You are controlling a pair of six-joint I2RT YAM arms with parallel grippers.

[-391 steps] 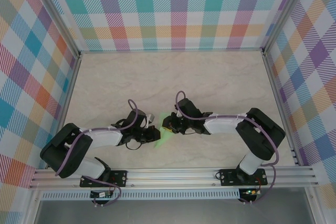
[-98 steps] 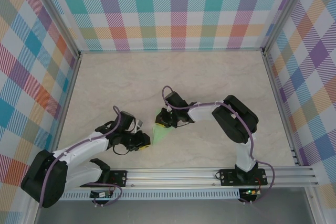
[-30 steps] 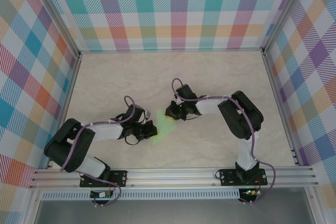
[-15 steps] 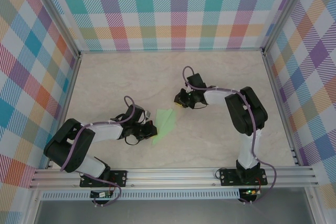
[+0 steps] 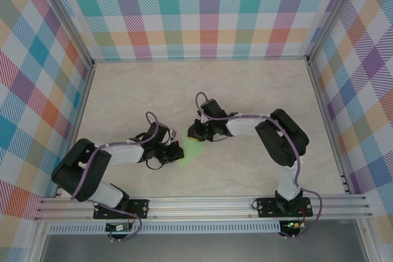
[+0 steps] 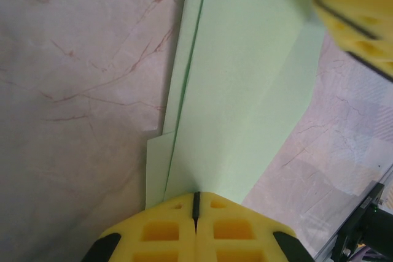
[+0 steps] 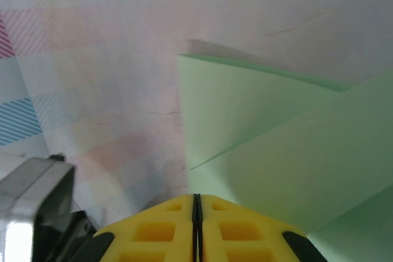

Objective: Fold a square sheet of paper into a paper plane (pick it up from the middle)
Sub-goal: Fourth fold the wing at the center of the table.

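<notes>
The paper [image 5: 190, 153] lies on the table [image 5: 258, 90], a little left of its middle and nearer to the rail [image 5: 202, 204] than to the back wall [image 5: 209, 16]. It is partly folded, with layers lying over each other in the left wrist view [image 6: 245, 90].

The two grippers stand in the way on two sides. The left gripper [image 5: 175, 150] is just beside the paper's left edge, and the right gripper [image 5: 195, 133] is over its far end. Both are clenched, with the yellow tips together [image 6: 196, 204] [image 7: 196, 204] and touching the paper. I cannot tell if a layer is pinched between them. The right gripper's finger [image 6: 356, 16] also covers one corner.

To the far side and to the right the table is bare. Plaid walls close three sides, and they are well apart from the paper.

The paper's long axis runs diagonally, from far-right to near-left. The narrow end points toward the rail, and the wide end is under the right gripper.
</notes>
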